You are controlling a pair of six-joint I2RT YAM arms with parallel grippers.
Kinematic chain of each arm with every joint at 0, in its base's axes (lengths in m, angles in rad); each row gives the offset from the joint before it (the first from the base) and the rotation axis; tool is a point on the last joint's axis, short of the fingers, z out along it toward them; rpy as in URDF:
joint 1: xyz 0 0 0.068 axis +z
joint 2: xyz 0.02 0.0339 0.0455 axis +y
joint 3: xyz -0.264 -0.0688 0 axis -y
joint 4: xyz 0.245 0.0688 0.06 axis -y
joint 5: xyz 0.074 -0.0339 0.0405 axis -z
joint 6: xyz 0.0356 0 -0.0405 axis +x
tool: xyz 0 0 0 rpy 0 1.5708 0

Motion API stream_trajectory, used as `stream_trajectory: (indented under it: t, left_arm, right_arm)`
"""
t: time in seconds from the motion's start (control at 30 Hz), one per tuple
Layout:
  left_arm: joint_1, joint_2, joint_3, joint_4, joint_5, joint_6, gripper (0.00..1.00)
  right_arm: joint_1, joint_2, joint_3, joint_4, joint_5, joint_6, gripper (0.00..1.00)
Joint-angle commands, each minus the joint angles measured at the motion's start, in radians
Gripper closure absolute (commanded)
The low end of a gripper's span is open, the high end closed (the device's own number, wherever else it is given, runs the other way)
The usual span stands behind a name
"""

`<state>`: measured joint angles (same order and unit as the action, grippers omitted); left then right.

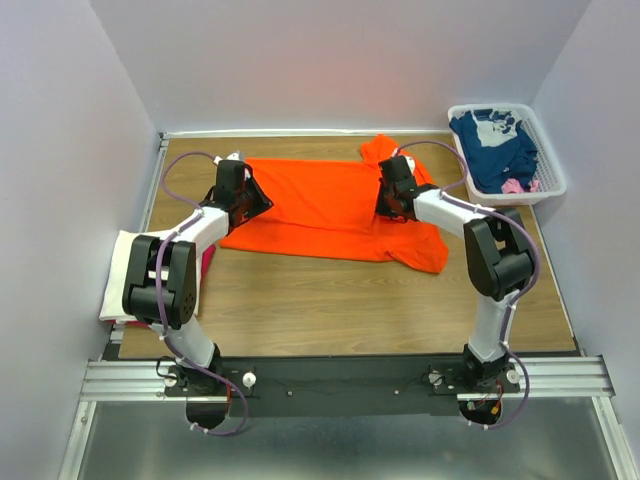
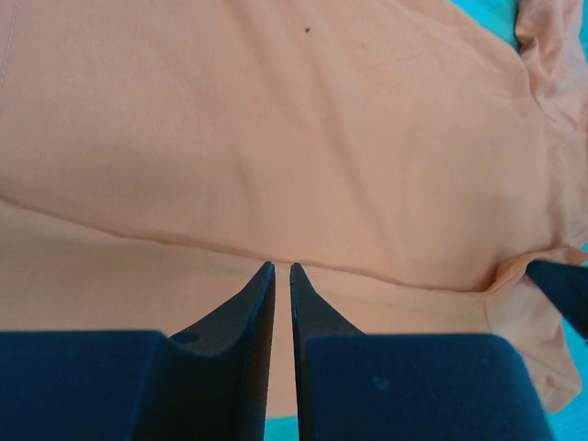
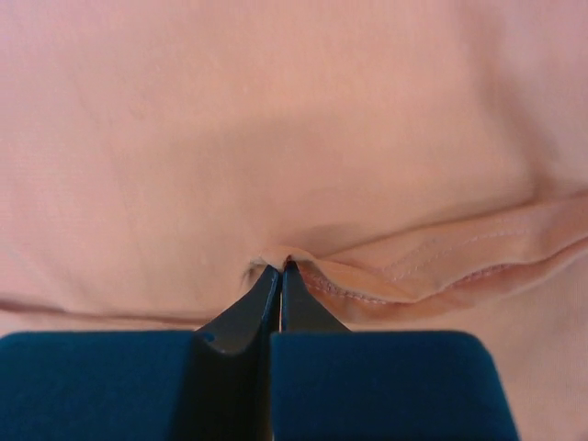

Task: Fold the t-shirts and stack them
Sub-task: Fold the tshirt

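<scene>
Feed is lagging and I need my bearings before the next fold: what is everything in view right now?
orange shirt: one, bright orange, spread flat on the table's far half
navy shirt: one, navy with white print, crumpled in the basket
pink cloth: one bit, pink, at the basket's near end
cream cloth: one, cream-white, at the table's left edge
magenta cloth: one sliver, magenta, beside the cream cloth, mostly hidden
basket: one, white, far right corner
table: one, brown wood
left gripper: one, black, slightly open and empty above the orange shirt
right gripper: one, black, pinched shut on its hem
</scene>
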<state>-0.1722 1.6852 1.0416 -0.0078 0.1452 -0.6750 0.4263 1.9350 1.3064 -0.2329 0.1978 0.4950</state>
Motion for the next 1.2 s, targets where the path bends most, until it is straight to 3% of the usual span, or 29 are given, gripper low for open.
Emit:
stream_trajectory:
  t: [0.0, 0.23, 0.5, 0.77, 1.17]
  left_arm:
    - [0.002, -0.015, -0.021, -0.003, 0.043, 0.025, 0.81]
    - [0.002, -0.009, -0.037, -0.001, 0.068, 0.032, 0.81]
    - [0.002, -0.016, -0.046, 0.002, 0.076, 0.035, 0.81]
    - [0.003, -0.038, -0.046, -0.034, 0.065, 0.058, 0.80]
    - [0.050, -0.128, -0.213, -0.049, 0.053, 0.060, 0.80]
  right_arm:
    - [0.008, 0.054, 0.057, -0.008, 0.037, -0.049, 0.92]
    - [0.016, 0.101, 0.109, -0.005, 0.022, -0.116, 0.75]
    - [0.019, 0.073, 0.149, -0.006, 0.089, -0.139, 0.47]
    - [0.017, -0.103, -0.047, -0.031, 0.176, -0.052, 0.49]
    - [-0.023, -0.608, -0.487, -0.221, 0.166, 0.161, 0.51]
